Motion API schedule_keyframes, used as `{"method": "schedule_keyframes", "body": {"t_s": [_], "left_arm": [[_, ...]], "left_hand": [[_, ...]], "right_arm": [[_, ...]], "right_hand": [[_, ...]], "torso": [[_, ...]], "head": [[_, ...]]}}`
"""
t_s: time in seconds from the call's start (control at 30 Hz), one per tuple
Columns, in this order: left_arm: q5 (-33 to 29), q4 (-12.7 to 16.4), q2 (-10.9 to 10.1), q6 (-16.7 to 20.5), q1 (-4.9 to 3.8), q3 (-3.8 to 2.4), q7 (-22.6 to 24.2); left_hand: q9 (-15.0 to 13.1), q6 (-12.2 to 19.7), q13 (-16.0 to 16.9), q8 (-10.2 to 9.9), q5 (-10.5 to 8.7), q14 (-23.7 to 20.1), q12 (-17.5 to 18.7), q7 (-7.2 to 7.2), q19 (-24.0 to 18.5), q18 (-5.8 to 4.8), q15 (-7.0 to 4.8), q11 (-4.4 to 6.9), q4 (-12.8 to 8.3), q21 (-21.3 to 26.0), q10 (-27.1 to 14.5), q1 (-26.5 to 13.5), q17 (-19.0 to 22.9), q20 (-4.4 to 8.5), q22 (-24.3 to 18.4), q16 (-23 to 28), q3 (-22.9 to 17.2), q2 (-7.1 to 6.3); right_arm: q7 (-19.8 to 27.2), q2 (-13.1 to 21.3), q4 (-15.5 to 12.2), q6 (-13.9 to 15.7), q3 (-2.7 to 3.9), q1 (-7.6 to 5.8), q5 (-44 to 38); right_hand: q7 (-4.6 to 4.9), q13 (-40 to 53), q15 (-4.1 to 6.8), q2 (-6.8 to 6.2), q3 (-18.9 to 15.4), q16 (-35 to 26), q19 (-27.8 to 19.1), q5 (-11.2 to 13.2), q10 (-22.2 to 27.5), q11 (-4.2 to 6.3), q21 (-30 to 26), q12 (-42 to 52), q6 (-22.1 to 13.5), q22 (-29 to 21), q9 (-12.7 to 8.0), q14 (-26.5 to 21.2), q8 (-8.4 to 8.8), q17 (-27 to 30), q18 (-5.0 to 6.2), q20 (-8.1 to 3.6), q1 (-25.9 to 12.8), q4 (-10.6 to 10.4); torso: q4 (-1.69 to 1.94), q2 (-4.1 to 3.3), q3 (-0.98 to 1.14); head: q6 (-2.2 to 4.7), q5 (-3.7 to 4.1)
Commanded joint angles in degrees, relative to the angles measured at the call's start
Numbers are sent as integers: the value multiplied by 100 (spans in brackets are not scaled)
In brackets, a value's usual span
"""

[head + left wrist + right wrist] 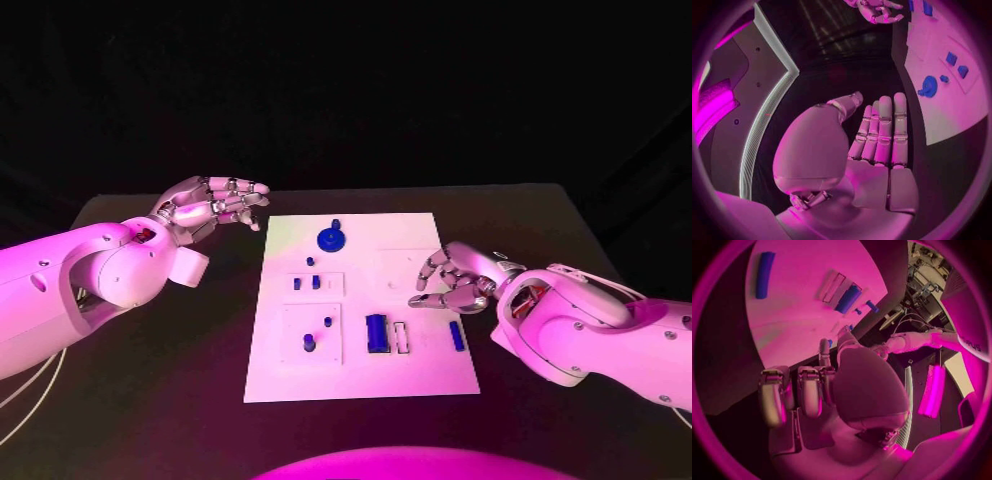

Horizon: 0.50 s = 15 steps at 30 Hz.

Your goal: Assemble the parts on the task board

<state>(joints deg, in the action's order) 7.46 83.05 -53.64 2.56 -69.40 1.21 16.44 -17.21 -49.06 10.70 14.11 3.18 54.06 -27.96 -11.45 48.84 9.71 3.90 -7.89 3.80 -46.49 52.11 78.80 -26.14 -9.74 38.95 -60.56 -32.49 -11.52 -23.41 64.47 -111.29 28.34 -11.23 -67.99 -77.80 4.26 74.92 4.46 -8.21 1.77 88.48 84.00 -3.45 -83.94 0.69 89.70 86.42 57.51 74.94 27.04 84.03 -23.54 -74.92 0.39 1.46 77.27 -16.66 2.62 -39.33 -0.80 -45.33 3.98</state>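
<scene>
The white task board (361, 375) lies mid-table. Blue parts on it: a round knobbed piece (332, 238) at the far end, several small pieces (307, 283) on the left side, a tall block (376, 333), and a long bar (457, 335) near the right edge. My left hand (216, 205) hovers over the table beside the board's far left corner, with its fingers (882, 130) straight, side by side and holding nothing. My right hand (459, 280) sits over the board's right edge just beyond the bar (764, 274), fingers (792, 397) half-curled and holding nothing.
A pale rectangular slot (402, 338) lies beside the tall block (847, 298). Black table (159, 380) surrounds the board on all sides. The round piece (928, 86) lies closest to my left hand. My right hand (878, 10) shows across the board in the left wrist view.
</scene>
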Motion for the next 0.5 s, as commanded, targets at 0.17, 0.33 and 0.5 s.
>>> {"method": "schedule_keyframes", "body": {"t_s": [0.17,0.33,0.5], "left_arm": [[-33,32,16,-23,0,-3,55],[-33,47,14,-20,0,-3,60],[-33,58,15,-24,1,-3,67]], "left_hand": [[8,34,-9,24,-7,-9,-27,-4,31,79,23,-7,28,37,-46,4,2,-3,-7,33,20,41],[8,34,-9,24,-7,-9,-27,-4,31,79,23,-7,28,37,-46,4,2,-3,-7,33,20,41],[8,34,-9,24,-7,-9,-27,-4,31,79,23,-7,28,37,-46,4,2,-3,-7,33,20,41]], "right_arm": [[-134,476,5,-603,-32,-1,13],[-273,714,-77,-665,-53,60,-238],[-390,812,-117,-704,-66,143,-428]], "right_hand": [[26,1242,-64,-15,52,-24,600,-28,-398,-75,30,-54,-78,1506,-40,503,86,-1061,-39,52,-2,2],[28,1240,-72,-40,40,-26,600,-25,-396,-81,30,-58,-48,1506,-42,503,88,-1058,-39,61,-29,-9],[20,1237,-73,-63,31,-25,600,-20,-394,-77,30,-63,10,1506,-40,503,78,-1061,-39,70,-71,-13]], "torso": [[-11,-6,1],[-12,-2,9],[-1,-1,5]], "head": [[14,93],[5,115],[-10,150]]}}
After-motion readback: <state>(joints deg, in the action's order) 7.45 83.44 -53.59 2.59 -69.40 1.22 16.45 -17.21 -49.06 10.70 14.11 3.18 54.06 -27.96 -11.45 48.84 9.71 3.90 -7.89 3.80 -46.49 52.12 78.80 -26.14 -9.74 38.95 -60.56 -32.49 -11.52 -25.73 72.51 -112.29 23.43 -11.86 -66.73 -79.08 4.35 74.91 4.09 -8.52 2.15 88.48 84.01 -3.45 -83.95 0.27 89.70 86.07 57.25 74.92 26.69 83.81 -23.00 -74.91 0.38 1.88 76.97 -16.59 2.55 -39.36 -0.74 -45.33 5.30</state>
